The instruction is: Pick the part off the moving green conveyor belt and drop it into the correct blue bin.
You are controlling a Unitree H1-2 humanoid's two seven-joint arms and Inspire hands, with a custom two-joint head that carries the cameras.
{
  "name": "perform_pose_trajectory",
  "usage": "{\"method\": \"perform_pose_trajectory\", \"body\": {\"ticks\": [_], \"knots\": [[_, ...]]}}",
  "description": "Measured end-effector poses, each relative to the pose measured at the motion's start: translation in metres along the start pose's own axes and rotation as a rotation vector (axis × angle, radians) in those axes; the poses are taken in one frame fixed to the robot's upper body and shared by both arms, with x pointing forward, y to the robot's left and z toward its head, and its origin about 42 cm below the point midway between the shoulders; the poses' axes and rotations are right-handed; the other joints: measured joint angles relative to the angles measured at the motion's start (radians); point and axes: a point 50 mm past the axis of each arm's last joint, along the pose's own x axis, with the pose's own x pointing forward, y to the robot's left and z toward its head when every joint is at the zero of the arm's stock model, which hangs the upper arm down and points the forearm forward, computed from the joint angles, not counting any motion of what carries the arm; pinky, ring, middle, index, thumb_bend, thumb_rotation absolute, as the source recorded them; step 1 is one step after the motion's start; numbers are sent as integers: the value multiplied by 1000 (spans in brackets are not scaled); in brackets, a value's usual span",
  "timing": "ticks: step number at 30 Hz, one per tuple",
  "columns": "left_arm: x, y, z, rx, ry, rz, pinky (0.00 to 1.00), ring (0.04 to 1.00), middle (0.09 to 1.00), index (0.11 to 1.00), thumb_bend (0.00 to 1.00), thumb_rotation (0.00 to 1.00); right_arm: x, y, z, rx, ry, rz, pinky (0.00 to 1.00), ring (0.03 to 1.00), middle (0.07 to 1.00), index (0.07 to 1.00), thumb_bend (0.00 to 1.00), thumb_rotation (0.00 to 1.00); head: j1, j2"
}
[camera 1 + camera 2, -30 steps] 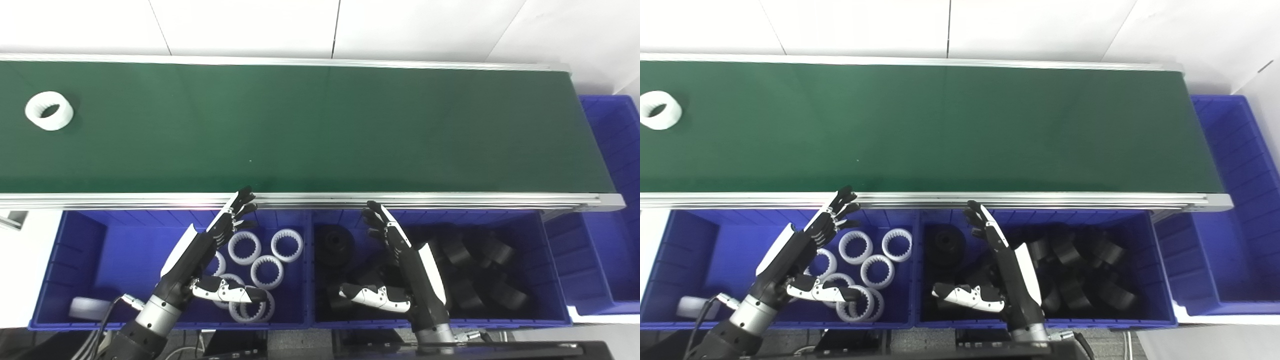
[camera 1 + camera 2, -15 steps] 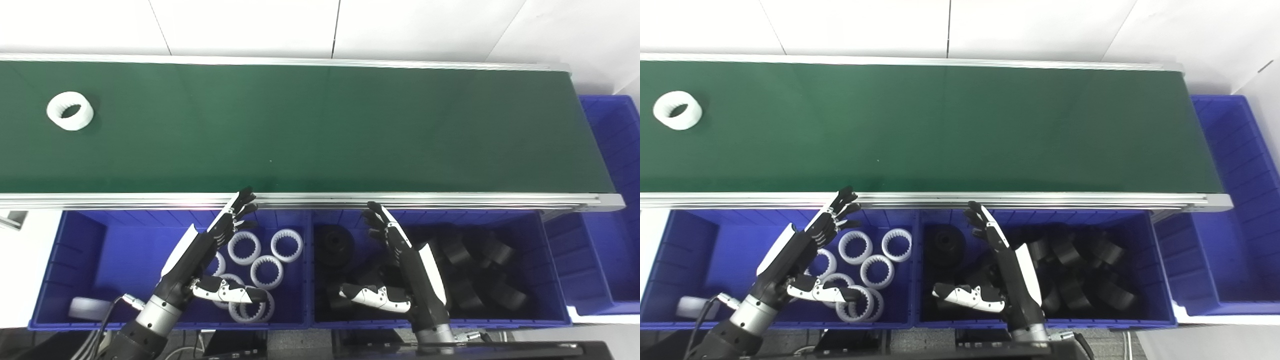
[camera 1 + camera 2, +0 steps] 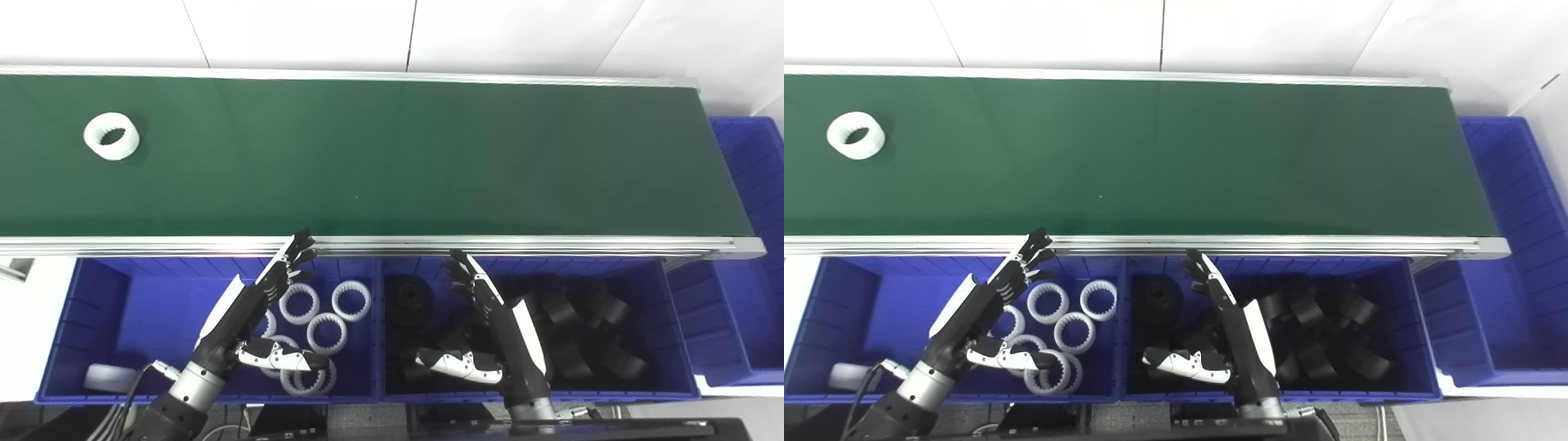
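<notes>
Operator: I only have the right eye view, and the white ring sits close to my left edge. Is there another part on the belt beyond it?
Observer: No. The left eye view shows a further stretch of belt left of the white ring, and nothing else lies on it.
Operator: My picture also cuts off the end of the left bin. What's past it?
Observer: The left bin ends at a sloped wall, with white surface beyond it. A small metal bracket sits just left of its far corner, under the belt frame.
</notes>
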Motion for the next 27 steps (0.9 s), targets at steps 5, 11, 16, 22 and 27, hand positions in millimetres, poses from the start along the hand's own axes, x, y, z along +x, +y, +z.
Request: {"method": "perform_pose_trajectory", "body": {"ticks": [5, 11, 16, 22, 27], "knots": [[-1, -13, -7, 2, 30, 19, 789, 885, 949, 974, 858, 203, -9, -4, -19, -13, 33, 26, 795, 882, 889, 948, 884, 447, 134, -103], [7, -6, 7, -13, -33, 63, 766, 864, 929, 937, 891, 206, -5, -13, -28, -24, 32, 14, 792, 879, 882, 947, 903, 450, 191, -155], [31, 25, 19, -9, -121, 148, 758, 866, 923, 930, 899, 252, 1, -11, -31, -15, 27, 0, 808, 890, 876, 942, 911, 467, 206, -186], [53, 61, 37, 135, -187, 161, 791, 902, 958, 957, 810, 425, 0, -10, -35, -38, 31, -19, 824, 878, 860, 939, 904, 474, 206, -195], [57, 76, 46, 195, -206, 191, 855, 948, 992, 983, 747, 461, 4, -11, -34, -52, 7, -44, 786, 845, 837, 924, 899, 491, 201, -194]]}}
